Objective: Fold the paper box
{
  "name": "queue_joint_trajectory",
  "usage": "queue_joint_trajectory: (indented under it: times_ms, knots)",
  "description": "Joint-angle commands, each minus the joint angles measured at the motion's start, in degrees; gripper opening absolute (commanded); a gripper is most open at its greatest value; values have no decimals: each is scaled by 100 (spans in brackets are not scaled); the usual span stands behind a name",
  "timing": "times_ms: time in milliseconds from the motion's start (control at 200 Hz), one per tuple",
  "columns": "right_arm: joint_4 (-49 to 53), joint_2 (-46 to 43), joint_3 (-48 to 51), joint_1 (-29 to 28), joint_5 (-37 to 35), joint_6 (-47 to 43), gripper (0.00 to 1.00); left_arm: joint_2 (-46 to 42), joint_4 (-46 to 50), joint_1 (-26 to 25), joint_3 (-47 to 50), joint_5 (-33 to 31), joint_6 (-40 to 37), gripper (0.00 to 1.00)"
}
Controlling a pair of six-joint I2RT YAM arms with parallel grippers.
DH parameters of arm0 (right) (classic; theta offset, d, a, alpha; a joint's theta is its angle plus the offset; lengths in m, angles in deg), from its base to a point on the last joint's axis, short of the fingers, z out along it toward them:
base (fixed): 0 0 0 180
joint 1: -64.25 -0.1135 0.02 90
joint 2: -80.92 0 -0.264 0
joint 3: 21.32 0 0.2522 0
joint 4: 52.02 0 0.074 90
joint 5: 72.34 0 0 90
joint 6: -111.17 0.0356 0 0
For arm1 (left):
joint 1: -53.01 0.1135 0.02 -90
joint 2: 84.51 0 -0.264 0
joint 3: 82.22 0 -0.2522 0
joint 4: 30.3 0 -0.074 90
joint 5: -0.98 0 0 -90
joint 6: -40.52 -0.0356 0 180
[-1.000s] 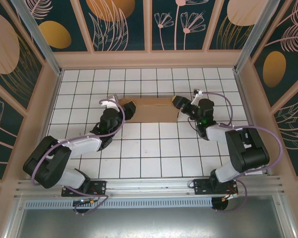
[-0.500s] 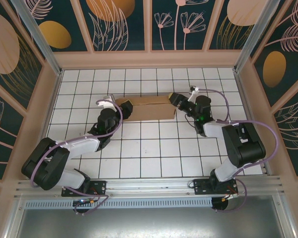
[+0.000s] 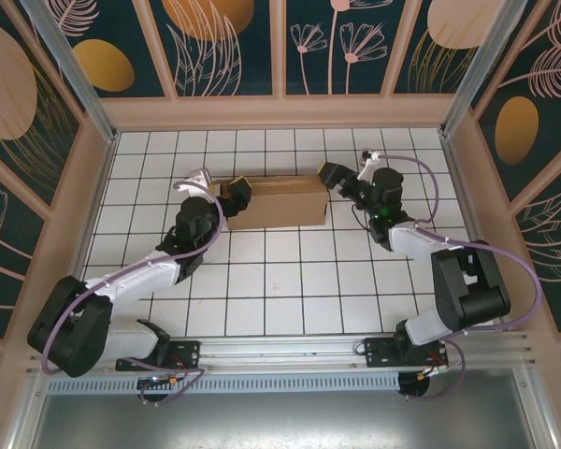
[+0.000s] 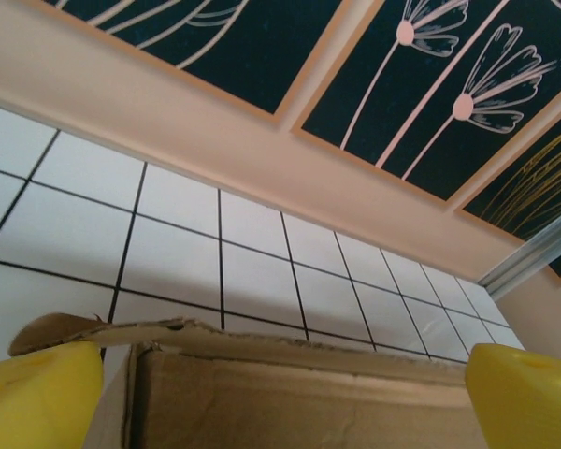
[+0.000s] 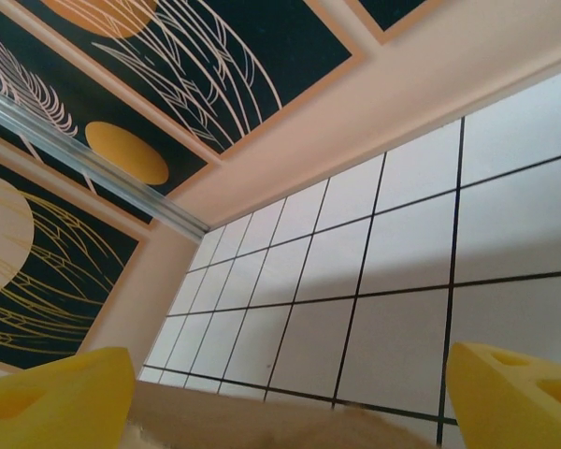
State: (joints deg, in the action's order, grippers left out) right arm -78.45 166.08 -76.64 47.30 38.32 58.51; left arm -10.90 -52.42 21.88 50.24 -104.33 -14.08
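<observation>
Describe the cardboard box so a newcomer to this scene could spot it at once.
Find the white tiled table with black grid lines. In its far half, between the left end effector and the right end effector, sits the cardboard box. It is long, low and the only brown thing there.

A robotics lab test booth: a white gridded tabletop [image 3: 290,290] walled by dark plant-painted panels [image 3: 229,47], metal corner posts [image 3: 70,65], one robot arm [image 3: 140,276] and another [image 3: 453,281] bolted to a front rail [image 3: 280,348].
</observation>
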Motion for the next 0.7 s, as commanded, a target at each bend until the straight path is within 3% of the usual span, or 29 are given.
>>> queue_joint_trajectory:
  times_ms: [0,165,325,415,465,571,626,696]
  knots:
    - [339,-285,-213,92,-151,-242,88,-272,348,119,-155,-52,-263,99]
    - [730,-764,-171,302,-247,-680,87,-861,781,125,-143,-235,-665,99]
    - [1492,-1137,-571,463,-161,-1505,80,-1288,1731,125,-617,-388,-1637,99]
    - [1095,-1396,-471,461,307,-2069,77,-1299,2286,127,-1036,-521,-2070,97]
    - [586,-1551,-243,486,761,-2236,77,-1296,2495,127,-1242,-196,-2483,92]
    - [-346,-1686,99,526,1280,-2077,67,-1327,2858,126,-1600,973,-3487,91]
    - [21,-1596,-149,504,1585,-2342,65,-1258,3141,117,-1862,931,-3555,89]
    - [1034,-1502,-600,369,1468,-3129,64,-1252,3374,123,-2108,1059,-3782,97]
